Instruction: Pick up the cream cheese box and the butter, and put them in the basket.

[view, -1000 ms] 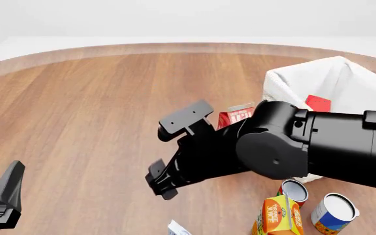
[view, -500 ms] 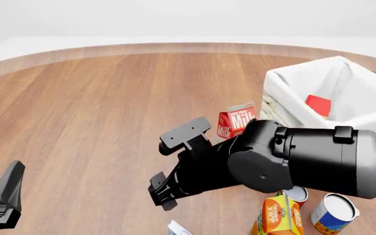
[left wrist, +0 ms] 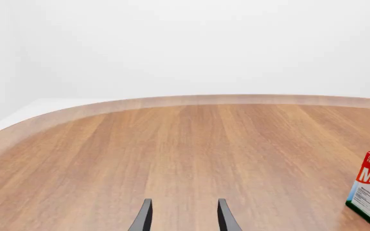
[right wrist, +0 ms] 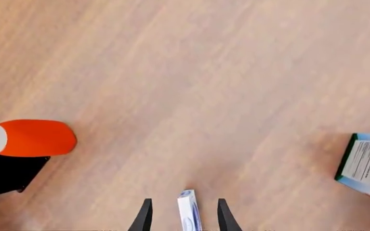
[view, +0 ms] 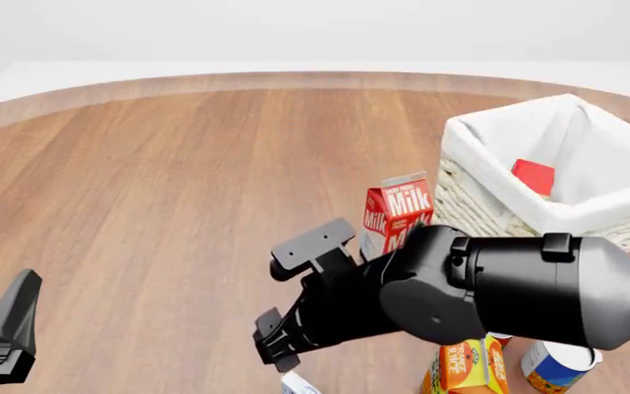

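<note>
The basket (view: pixel 479 176) stands at the desk's far right with the butter (view: pixel 533 176) inside. The cream cheese box (right wrist: pixel 189 211), near the front edge, sits below the right end effector's (right wrist: pixel 182 219) spread fingers, gripping nothing. Likely light, stiff cardboard: pinch its broad flat faces.

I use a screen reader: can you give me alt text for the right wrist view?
Open right gripper points down at the wooden table, a small white-and-blue box below its fingertips. A milk carton lies at one edge, an orange-tipped object at the other.
</note>
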Tool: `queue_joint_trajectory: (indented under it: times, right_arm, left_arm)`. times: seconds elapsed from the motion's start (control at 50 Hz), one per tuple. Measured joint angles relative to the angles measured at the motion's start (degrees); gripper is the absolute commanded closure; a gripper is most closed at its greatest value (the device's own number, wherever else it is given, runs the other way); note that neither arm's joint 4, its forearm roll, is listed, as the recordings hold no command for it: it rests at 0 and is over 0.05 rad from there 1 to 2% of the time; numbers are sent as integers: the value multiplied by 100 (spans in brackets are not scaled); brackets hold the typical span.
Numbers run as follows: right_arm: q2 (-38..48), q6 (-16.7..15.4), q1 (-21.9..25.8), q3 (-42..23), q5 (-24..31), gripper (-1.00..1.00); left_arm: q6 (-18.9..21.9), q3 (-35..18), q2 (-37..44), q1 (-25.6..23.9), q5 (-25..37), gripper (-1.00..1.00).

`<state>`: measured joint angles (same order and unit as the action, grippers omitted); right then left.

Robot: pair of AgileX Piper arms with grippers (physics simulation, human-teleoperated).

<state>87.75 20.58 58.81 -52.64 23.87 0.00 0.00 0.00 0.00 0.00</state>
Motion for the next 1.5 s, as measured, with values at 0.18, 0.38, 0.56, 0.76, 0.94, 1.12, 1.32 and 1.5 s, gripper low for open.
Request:
queue_joint_trajectory:
  times: [0.18, 0.38, 0.56, 0.76, 0.94, 1.12, 1.32, 1.5]
  right_arm:
    - [30, 17, -9, 53, -31, -100]
    - [47, 67, -36, 140, -102, -100]
    - [69, 146, -29, 250, -182, -100]
    - [130, 252, 16, 355, -277, -100]
    - [229, 363, 96, 412, -375, -100]
    - [319, 413, 120, 464, -474, -100]
    - [397, 457, 128, 543, -588, -100]
    - [440, 460, 122, 589, -650, -100]
  left_arm:
    - [0, 0, 0, 0, 0, -100]
    - [0, 0, 0, 0, 0, -100]
    - [0, 0, 0, 0, 0, -100]
    - [0, 0, 0, 0, 0, -100]
    - [0, 0, 0, 0, 0, -100]
    - [0, 0, 0, 0, 0, -100]
    - [0, 0, 0, 0, 0, -100]
    - [0, 0, 0, 0, 0, -100]
